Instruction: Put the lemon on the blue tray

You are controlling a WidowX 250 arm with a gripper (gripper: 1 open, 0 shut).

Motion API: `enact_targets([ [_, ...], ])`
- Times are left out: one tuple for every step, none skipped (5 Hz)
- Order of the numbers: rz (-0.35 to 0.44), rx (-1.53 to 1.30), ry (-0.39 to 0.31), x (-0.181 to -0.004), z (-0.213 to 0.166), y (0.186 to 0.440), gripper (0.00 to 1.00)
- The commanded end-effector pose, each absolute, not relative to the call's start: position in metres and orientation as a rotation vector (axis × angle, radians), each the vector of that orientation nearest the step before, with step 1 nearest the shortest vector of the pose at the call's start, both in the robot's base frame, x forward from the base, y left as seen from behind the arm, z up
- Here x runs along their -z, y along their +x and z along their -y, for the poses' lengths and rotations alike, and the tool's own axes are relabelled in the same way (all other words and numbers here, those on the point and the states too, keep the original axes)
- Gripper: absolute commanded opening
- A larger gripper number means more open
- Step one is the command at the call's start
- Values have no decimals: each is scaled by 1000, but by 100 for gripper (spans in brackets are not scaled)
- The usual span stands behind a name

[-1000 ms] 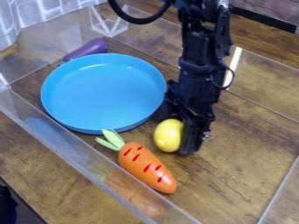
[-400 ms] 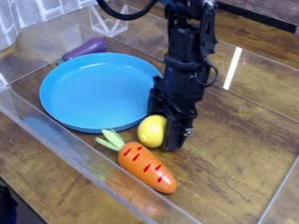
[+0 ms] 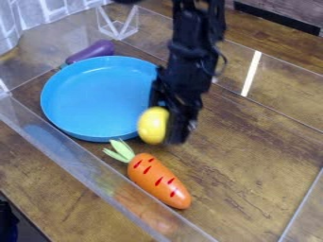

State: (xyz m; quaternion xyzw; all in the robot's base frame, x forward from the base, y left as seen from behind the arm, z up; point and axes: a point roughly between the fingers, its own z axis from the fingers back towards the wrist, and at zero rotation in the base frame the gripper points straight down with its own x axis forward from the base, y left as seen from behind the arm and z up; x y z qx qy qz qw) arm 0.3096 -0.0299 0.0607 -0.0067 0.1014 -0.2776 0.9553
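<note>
The small bright-yellow lemon [image 3: 153,124] hung clear of the table at the near right rim of the blue tray [image 3: 89,95], a wide, shallow, empty round dish.

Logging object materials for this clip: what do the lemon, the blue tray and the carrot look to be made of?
Lemon: likely smooth plastic, a toy; evenly yellow, no visible peel texture, though blurred.
Blue tray: probably moulded plastic, semi-gloss; uniform bright blue with a soft sheen and a low rim.
Carrot: seemingly a plastic or painted toy; flat orange with dark marks and stiff green leaves.
</note>
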Motion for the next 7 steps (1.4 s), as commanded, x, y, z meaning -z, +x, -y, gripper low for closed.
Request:
enact_targets([
  [-107, 548, 42, -118, 5, 320, 0],
  [-123, 553, 48, -119, -22, 314, 0],
  [-132, 520, 39, -113, -35, 308, 0],
  [-131, 511, 33, -108, -28, 313, 0],
  [-130, 491, 26, -98, -25, 314, 0],
  [-132, 469, 19, -88, -24, 315, 0],
  [-137, 491, 19, -63, -38, 319, 100],
])
